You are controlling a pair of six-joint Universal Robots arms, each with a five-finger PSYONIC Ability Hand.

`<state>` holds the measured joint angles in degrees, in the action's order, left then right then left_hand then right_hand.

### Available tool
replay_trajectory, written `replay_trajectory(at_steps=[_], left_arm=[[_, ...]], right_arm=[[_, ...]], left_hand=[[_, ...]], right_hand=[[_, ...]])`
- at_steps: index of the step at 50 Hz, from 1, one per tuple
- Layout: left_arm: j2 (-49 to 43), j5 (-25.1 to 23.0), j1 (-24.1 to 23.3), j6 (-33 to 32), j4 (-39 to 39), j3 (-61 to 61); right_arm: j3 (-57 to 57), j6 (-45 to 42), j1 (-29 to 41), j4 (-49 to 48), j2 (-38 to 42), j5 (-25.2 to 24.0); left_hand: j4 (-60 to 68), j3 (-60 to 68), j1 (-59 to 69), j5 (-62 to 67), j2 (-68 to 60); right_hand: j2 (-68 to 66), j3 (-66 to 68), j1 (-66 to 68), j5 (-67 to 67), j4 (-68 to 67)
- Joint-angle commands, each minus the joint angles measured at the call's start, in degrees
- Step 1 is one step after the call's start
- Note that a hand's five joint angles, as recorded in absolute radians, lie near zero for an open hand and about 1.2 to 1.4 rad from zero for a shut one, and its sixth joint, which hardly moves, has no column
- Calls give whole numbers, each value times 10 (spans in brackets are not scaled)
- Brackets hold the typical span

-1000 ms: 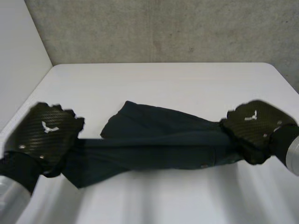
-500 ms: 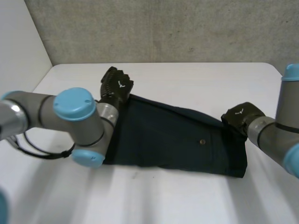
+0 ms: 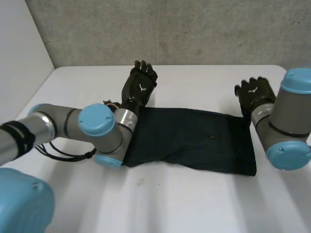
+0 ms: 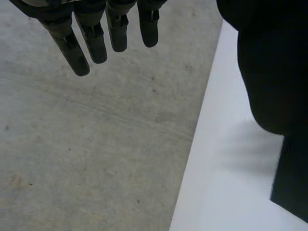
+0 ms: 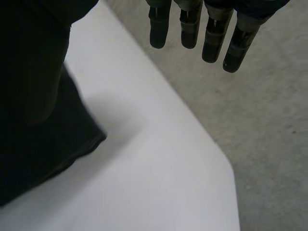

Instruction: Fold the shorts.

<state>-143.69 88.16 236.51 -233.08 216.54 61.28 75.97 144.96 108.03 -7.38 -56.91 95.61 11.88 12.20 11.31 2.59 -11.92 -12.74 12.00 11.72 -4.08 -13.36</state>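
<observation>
The dark navy shorts lie flat in a folded band across the middle of the white table, a small button showing on top. My left hand is lifted just beyond their far left corner, fingers straight and holding nothing. My right hand stands just past the far right corner, also open and empty. In the left wrist view the straight fingers point toward the wall, with an edge of the shorts beside the palm. In the right wrist view the fingers hang straight above the table's edge, a corner of the shorts beside them.
A grey concrete wall rises behind the table's far edge. A white panel stands along the left side. My left arm lies over the left end of the shorts. Bare table runs along the front.
Both hands have let go of the shorts, opened, and moved toward the back of the table. The shorts, earlier held up stretched between them, now lie flat.
</observation>
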Motion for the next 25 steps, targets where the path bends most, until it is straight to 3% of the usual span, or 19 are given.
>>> replay_trajectory(at_steps=[1,8,12,21,25], left_arm=[[181,-2,0,129,-9,163],[291,-2,-2,300,-66,283],[327,2,-3,375,-144,342],[353,28,-9,395,-163,409],[359,53,-14,396,-147,413]], right_arm=[[88,55,-7,8,-140,-35],[189,66,-42,82,-198,-102],[265,90,-64,87,-203,-146],[338,100,-92,-36,-178,-164],[333,96,-92,-65,-133,-165]], left_hand=[[-18,-22,-13,-25,19],[-3,-6,3,-10,4],[9,5,14,1,-8],[35,32,41,28,-35],[34,31,40,27,-33]], right_hand=[[27,-20,-17,41,34],[27,-20,-17,41,34],[27,-20,-17,41,34],[-32,40,42,-19,-26],[-138,145,148,-125,-132]])
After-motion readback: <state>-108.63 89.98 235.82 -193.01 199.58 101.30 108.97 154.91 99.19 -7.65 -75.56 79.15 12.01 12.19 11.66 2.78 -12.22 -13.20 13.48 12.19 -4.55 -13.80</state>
